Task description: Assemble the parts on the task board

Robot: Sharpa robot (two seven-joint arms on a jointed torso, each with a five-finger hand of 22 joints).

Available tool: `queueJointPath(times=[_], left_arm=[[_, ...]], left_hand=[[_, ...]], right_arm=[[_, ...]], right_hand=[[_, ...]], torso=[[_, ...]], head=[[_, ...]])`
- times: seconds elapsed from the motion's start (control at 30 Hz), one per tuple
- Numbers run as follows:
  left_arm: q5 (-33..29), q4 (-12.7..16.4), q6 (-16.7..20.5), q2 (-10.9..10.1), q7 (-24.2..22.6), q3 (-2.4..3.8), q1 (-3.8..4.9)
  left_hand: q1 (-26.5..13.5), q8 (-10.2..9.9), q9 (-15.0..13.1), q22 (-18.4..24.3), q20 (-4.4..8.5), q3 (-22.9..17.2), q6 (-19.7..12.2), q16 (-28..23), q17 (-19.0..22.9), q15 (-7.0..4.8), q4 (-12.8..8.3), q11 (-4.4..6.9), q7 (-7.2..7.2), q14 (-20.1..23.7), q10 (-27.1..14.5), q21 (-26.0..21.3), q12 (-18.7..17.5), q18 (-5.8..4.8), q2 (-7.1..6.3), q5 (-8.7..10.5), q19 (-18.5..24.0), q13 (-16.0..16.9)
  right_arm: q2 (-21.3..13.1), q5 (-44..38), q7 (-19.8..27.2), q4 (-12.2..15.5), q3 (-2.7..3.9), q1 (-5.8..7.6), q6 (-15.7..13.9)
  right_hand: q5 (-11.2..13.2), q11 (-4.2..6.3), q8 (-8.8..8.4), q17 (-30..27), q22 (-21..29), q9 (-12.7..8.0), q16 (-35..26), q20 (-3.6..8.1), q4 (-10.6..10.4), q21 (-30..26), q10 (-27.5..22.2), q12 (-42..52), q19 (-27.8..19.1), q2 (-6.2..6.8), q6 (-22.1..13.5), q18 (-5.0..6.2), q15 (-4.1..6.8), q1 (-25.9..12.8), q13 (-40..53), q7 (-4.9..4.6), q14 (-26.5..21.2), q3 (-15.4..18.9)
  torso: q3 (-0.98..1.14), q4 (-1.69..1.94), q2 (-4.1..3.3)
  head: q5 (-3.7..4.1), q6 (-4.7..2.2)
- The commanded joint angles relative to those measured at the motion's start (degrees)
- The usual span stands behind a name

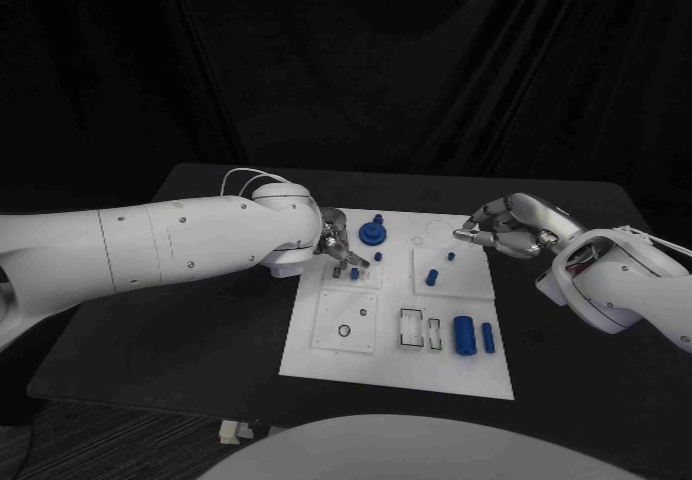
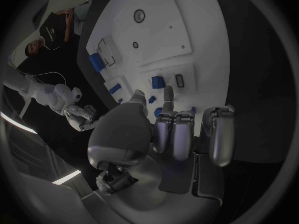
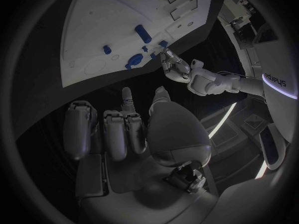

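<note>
Your left hand (image 1: 336, 243) hovers over the board's (image 1: 361, 350) far blocks, fingertips lowered, apparently holding nothing. Your right hand (image 1: 508, 228), curled and empty, waits clear of the board.

The flat white task board (image 1: 361, 350) looks like smooth matt plastic. The small blue plastic parts (image 1: 464, 335) on it have a dull, even finish. Both arms wear glossy white plastic shells, and each silver robot hand, the left (image 1: 335, 238) and the right (image 1: 505, 228), gleams like polished metal. The black counter (image 1: 216, 300) is matt, with dark folded cloth (image 1: 433, 80) behind it.
</note>
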State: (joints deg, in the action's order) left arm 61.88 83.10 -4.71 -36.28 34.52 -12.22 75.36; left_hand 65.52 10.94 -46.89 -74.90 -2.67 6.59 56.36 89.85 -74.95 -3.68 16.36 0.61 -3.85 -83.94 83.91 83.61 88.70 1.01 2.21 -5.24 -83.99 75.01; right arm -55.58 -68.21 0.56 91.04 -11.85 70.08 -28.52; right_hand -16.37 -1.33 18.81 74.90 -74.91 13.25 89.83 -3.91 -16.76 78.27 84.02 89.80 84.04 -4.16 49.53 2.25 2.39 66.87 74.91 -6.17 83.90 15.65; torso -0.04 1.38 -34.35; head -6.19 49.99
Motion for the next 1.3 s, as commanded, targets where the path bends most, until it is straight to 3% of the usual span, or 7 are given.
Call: queueJointPath(times=[0.03,0.23,0.73,0.93,0.97,1.03,1.3], left_arm=[[2.51,0.52,2.93,-0.28,-0.57,0.02,-0.55],[3.01,1.30,5.95,-0.60,-1.80,0.01,-1.74],[3.37,1.47,7.29,-0.86,-2.76,0.00,-4.12],[3.38,1.46,7.06,-0.72,-2.78,0.00,-4.39],[3.38,1.45,6.75,-0.67,-2.65,0.00,-4.43],[3.38,1.44,6.44,-0.61,-2.51,0.00,-4.48],[3.38,1.02,6.20,-0.31,-2.55,0.00,-4.64]], left_hand=[[0.83,0.48,0.30,-12.94,-0.35,0.05,0.65,0.15,-15.05,0.25,0.07,-0.17,0.12,-6.06,4.53,-0.50,-0.34,0.61,0.00,-1.06,-2.65,13.09],[1.13,0.96,0.36,-13.01,-0.29,0.27,1.10,0.15,-15.05,0.15,0.09,-0.05,0.26,-6.06,4.55,-0.30,-0.32,0.56,-0.21,-1.46,-2.76,13.12],[1.99,2.86,0.06,-12.99,0.05,0.60,2.09,0.15,-15.05,-0.23,0.08,0.42,0.82,-6.06,4.42,-0.40,-0.47,0.59,-0.08,-3.07,-2.74,12.94],[3.97,3.97,0.13,-12.99,0.30,0.48,1.70,0.15,-15.05,-0.44,-0.06,0.63,1.01,-6.06,4.40,-0.43,-0.51,0.58,-0.04,-7.26,-2.76,12.90],[4.93,4.33,0.24,-12.98,0.37,0.31,1.57,0.15,-15.05,-0.51,-0.15,0.70,1.10,-6.06,4.37,-0.48,-0.54,0.59,-0.01,-9.53,-2.74,12.86],[5.43,4.54,0.33,-12.99,0.40,0.23,1.52,0.15,-15.05,-0.55,-0.16,0.75,1.17,-6.06,4.38,-0.46,-0.54,0.58,-0.01,-10.48,-2.76,12.86],[8.71,5.56,1.08,-12.97,0.70,-1.01,1.22,0.15,-15.05,-0.86,-0.15,1.13,1.57,-6.06,4.14,-0.54,-0.81,0.59,0.12,-18.39,-2.75,12.56]], right_arm=[[-0.15,-0.31,-0.57,0.16,0.04,-0.15,-0.14],[-0.17,-0.31,-0.55,0.21,0.04,-0.19,-0.21],[-0.11,-0.31,-0.51,0.24,0.04,-0.34,-0.30],[-0.07,-0.31,-0.49,0.26,0.04,-0.36,-0.33],[-0.06,-0.31,-0.49,0.27,0.04,-0.37,-0.34],[-0.05,-0.31,-0.50,0.28,0.04,-0.37,-0.33],[-0.12,-0.31,-0.50,0.32,0.03,-0.41,-0.39]], right_hand=[[0.09,-0.45,-0.34,13.84,-11.04,-0.05,-0.39,-0.34,0.06,-0.20,5.98,0.20,-0.14,-0.45,-0.33,0.78,-0.37,-0.28,15.09,-0.10,5.80,0.26],[0.10,-0.46,-0.35,13.87,-11.03,-0.06,-0.38,-0.34,0.07,-0.24,5.98,0.20,-0.16,-0.45,-0.35,0.79,-0.37,-0.31,15.09,-0.10,5.81,0.32],[0.10,-0.46,-0.36,13.82,-11.02,-0.07,-0.40,-0.35,0.09,-0.26,5.98,0.20,-0.17,-0.46,-0.36,0.80,-0.38,-0.31,15.09,-0.11,5.80,0.36],[0.08,-0.47,-0.37,13.77,-11.01,-0.08,-0.42,-0.35,0.11,-0.29,5.98,0.20,-0.18,-0.47,-0.36,0.80,-0.38,-0.29,15.09,-0.11,5.79,0.39],[0.08,-0.47,-0.37,13.77,-11.01,-0.08,-0.42,-0.35,0.11,-0.29,5.98,0.20,-0.18,-0.47,-0.36,0.80,-0.38,-0.29,15.09,-0.11,5.79,0.39],[0.08,-0.47,-0.37,13.77,-11.01,-0.08,-0.42,-0.35,0.11,-0.29,5.98,0.20,-0.18,-0.47,-0.36,0.80,-0.38,-0.29,15.09,-0.11,5.79,0.39],[0.04,-0.47,-0.38,13.64,-10.95,-0.08,-0.48,-0.36,0.15,-0.48,5.98,0.20,-0.28,-0.49,-0.37,0.85,-0.39,-0.23,15.09,-0.11,5.75,0.40]], torso=[[-0.01,-0.01,-0.04],[0.02,-0.01,0.00],[-0.03,-0.03,-0.03],[-0.03,-0.02,-0.03],[-0.02,-0.02,-0.02],[-0.02,-0.01,-0.02],[-0.03,-0.03,-0.04]], head=[[-0.24,0.01],[-0.35,0.01],[-0.27,0.01],[-0.27,0.01],[-0.18,0.01],[-0.16,0.01],[-0.11,0.01]])
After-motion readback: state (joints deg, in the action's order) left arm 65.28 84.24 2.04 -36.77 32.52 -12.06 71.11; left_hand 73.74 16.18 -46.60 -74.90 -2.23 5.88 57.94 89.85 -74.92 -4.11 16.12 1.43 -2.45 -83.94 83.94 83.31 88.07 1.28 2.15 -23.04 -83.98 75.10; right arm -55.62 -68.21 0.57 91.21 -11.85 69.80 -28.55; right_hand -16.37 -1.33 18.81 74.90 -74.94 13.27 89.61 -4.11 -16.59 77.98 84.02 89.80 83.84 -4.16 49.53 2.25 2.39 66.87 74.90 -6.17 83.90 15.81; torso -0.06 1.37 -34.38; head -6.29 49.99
